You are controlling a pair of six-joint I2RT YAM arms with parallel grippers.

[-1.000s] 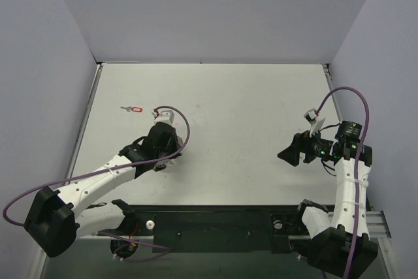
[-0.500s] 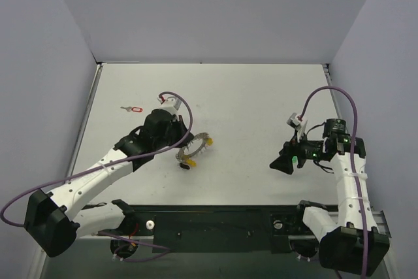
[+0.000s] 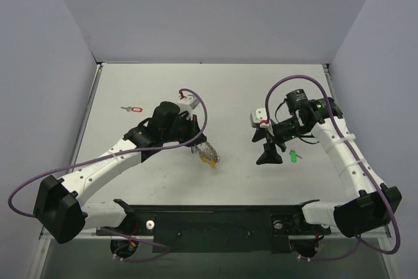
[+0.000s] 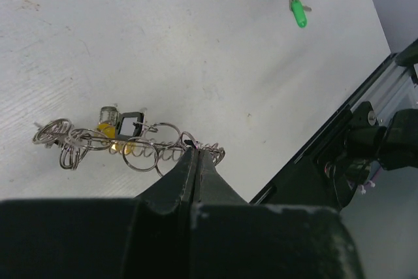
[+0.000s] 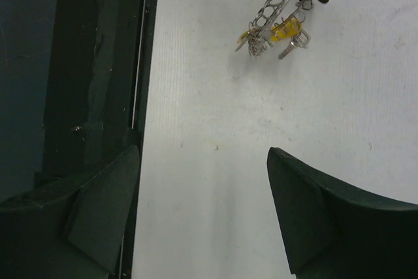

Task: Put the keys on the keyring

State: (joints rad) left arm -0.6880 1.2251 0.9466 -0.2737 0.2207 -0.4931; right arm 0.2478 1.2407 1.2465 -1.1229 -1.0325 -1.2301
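Keyring (image 3: 207, 153) is toward the front middle of the counter (image 3: 248, 89), turned on edge and pinched at its toothed rim by the left fingers (image 4: 186, 184), which are pressed together on the metal. A small yellow piece (image 4: 104, 130) hangs among its loops. Whether the keyring's lower edge touches the counter, I cannot tell.

Level with it to the right, well apart, the right fingers (image 5: 307, 213) are spread wide over the counter, pointing toward the keyring with nothing between them. The green key (image 3: 294, 156) lies flat just beside them on their right side.

Farther back, near the left wall and well apart from both arms, the red key (image 3: 134, 108) lies flat on the counter.
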